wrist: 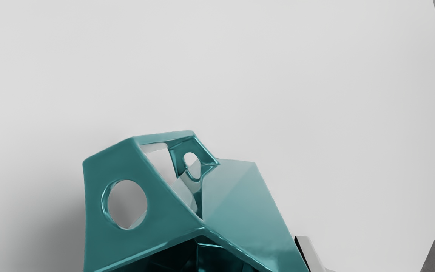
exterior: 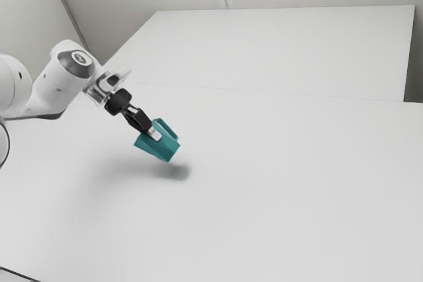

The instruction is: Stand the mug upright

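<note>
Exterior view: the far finger of the gripper [exterior: 153, 135] is hidden behind the mug [exterior: 157, 150], while the near one's pale pad [exterior: 155, 134] covers part of the mug's side. The pincer grasps the mug and holds it aloft, its shadow [exterior: 177, 172] lying apart from it on the table [exterior: 277, 183]. The mug is tilted, its long axis sloping from mouth at the upper left to base at the lower right, with the handle [exterior: 168, 128] along the upper side.

Wrist view: the mug's near part is cut off by the bottom edge, and its dark interior [wrist: 217, 258] is hard to make out. The mouth faces back toward the hand. One fingertip [wrist: 308, 249] lies against the mug's side; the other is hidden.
</note>
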`<state>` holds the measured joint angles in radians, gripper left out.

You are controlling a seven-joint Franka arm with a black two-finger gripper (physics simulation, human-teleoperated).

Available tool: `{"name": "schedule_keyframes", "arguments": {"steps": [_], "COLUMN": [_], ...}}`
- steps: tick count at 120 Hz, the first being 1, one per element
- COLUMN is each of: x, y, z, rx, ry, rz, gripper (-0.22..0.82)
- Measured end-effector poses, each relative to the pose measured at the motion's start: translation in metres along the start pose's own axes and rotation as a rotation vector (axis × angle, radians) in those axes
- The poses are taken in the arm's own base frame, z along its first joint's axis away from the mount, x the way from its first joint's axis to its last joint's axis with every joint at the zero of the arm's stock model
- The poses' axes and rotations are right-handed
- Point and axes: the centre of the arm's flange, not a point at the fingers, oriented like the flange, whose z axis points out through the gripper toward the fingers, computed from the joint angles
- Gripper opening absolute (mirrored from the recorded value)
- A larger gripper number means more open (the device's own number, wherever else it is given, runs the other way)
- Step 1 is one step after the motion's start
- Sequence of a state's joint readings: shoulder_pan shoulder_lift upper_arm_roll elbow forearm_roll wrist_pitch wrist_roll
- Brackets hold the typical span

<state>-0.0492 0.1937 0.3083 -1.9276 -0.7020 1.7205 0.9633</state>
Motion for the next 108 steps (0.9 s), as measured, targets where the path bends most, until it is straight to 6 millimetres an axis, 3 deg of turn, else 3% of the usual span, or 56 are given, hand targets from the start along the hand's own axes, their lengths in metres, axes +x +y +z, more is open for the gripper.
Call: {"name": "schedule_keyframes", "arguments": {"steps": [55,89,108], "x": [0.035,0.040,0.050], "y": [0.042,0.046,0.058], "z": [0.013,0.017,0.027], "rx": [0.257,0.411,0.492], "ry": [-0.159,-0.243,-0.282], "rz": [0.096,0.070,0.083], "gripper": [-0.18,-0.18,-0.18]}}
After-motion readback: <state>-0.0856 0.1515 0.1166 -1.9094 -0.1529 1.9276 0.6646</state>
